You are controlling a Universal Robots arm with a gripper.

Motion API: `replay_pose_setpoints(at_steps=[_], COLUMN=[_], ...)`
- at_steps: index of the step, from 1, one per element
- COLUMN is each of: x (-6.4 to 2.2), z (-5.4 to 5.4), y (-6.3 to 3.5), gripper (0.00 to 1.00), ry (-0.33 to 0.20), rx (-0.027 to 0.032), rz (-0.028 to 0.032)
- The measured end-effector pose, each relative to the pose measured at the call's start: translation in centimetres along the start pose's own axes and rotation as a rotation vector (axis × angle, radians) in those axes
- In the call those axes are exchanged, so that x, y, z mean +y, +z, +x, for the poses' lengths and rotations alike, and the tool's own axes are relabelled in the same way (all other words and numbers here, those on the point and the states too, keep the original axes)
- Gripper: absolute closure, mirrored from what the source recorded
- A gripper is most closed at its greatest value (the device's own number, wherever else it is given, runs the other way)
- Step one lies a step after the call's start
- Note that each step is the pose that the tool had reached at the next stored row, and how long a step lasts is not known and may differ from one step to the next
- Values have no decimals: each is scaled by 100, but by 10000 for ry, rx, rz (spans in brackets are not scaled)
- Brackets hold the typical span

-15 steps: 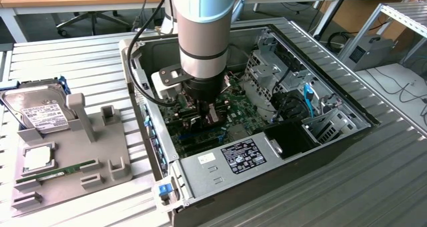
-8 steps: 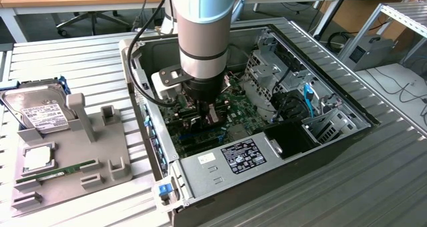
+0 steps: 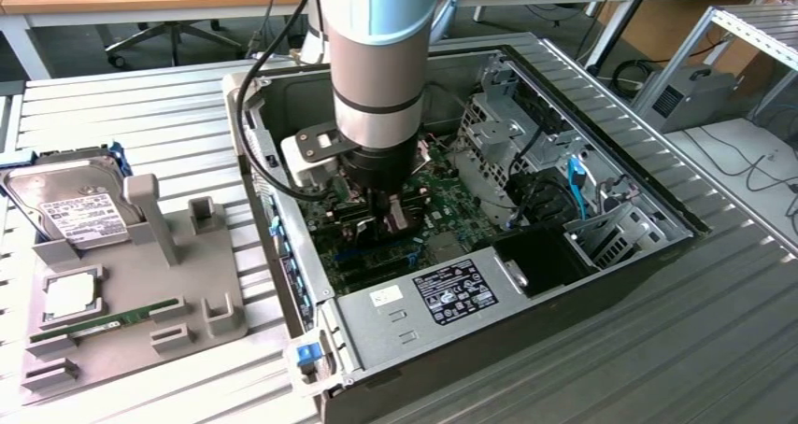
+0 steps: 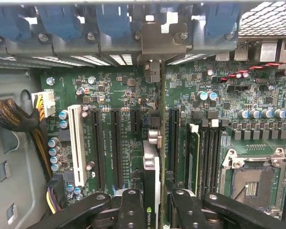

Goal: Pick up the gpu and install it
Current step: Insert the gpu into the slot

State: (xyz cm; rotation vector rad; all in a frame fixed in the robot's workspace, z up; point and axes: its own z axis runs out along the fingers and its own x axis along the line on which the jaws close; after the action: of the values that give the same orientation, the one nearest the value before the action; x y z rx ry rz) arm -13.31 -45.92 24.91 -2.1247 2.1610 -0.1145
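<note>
I see the gpu [image 4: 151, 162] edge-on in the wrist view, standing upright over the green motherboard [image 4: 119, 90] between the long black expansion slots. Its silver end bracket [image 4: 155, 40] sits against the case's rear slot openings. My gripper [image 4: 152, 207] is opening around the card, a black finger [image 4: 131, 210] on each side of it. In the exterior view the gripper [image 3: 384, 220] hangs low inside the open computer case [image 3: 586, 256], with the dark card [image 3: 398, 220] between its fingers just above the board.
A grey fixture [image 3: 137, 293] at the exterior view's left carries a silver hard drive [image 3: 78, 211], a RAM stick [image 3: 106, 319] and a CPU [image 3: 71, 293]. Inside the case are the power supply [image 3: 431, 298], drive cages [image 3: 511, 134], an orange-sleeved cable bundle [image 4: 14, 117] and a CPU socket [image 4: 250, 186].
</note>
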Motion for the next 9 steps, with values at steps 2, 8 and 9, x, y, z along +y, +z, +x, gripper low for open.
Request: replay_pose_setpoints(at_steps=[2,8,9], x=[3,5,5], z=[0,0,0], y=[0,-1,-1], gripper=[73,73,73], ry=[0,1,1], rx=[-1,-1,-1], rz=[2,1,1])
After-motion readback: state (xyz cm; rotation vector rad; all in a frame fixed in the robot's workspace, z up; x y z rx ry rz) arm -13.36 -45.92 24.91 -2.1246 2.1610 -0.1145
